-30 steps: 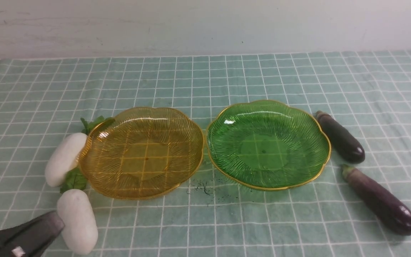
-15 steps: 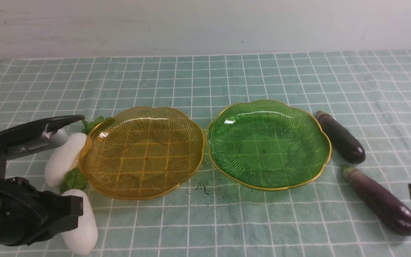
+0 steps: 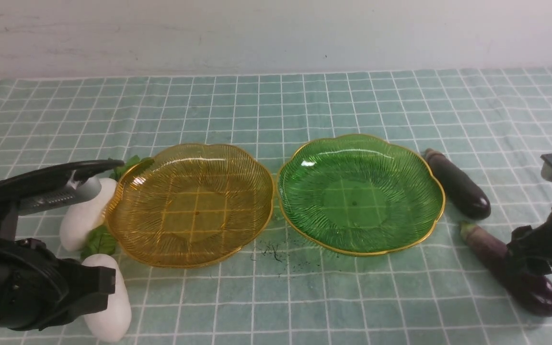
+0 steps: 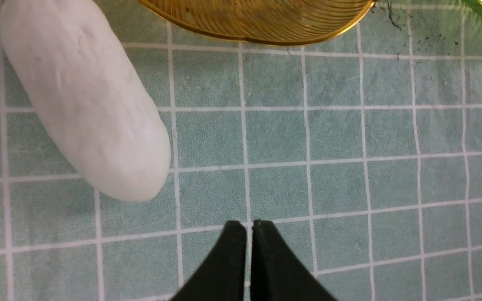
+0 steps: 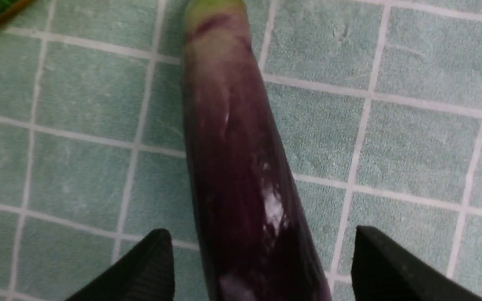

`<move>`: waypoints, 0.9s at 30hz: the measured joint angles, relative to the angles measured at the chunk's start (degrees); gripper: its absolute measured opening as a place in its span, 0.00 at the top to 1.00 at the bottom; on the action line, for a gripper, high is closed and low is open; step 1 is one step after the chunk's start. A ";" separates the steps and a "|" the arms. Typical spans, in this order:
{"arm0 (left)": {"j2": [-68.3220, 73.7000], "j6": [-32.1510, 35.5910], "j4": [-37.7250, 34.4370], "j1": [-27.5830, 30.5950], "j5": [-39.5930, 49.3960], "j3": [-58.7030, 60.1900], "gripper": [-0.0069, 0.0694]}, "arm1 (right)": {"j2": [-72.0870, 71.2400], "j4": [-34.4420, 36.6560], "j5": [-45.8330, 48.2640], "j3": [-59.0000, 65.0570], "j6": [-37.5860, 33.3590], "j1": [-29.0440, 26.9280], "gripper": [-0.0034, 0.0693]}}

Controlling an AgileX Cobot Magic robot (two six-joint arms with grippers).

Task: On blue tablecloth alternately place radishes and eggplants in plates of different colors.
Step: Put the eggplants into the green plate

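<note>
On the blue tablecloth [image 3: 276, 105] an empty amber plate [image 3: 189, 206] and an empty green plate [image 3: 360, 196] lie side by side. Two white radishes rest left of the amber plate, one farther [image 3: 84, 215] and one nearer [image 3: 113, 311]. Two eggplants lie right of the green plate, one farther [image 3: 458, 184] and one nearer [image 3: 491, 249]. My left gripper [image 4: 249, 225] is shut and empty above bare cloth beside the nearer radish [image 4: 82, 100]. My right gripper [image 5: 262, 232] is open, a finger on each side of the nearer eggplant [image 5: 232, 146], not touching it.
The left arm [image 3: 22, 282] covers part of both radishes in the front view. The right arm [image 3: 551, 239] hides the nearer eggplant's middle. Dark specks [image 3: 273, 251] dot the cloth in front of the gap between the plates. A white wall rises behind the table.
The right arm came in from the right edge over the nearer eggplant and its jaws opened. The left arm came farther in from the lower left corner and moved lower.
</note>
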 joint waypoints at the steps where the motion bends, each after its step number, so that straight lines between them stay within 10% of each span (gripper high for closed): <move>1: 0.00 0.00 0.00 0.00 0.00 0.00 0.91 | 1.21 -0.11 -0.39 0.00 -0.05 0.00 0.23; 12: 0.00 0.06 -0.04 0.00 0.27 0.00 0.91 | 7.04 -0.30 -1.78 -0.50 -0.16 0.00 0.28; 20: 0.00 0.06 -0.11 0.00 0.56 0.00 0.91 | 7.52 0.46 14.44 -9.36 -0.16 0.00 0.46; 27: 0.00 0.06 -0.13 0.00 1.14 0.00 0.90 | 7.52 20.06 27.36 -23.45 -1.75 0.06 0.46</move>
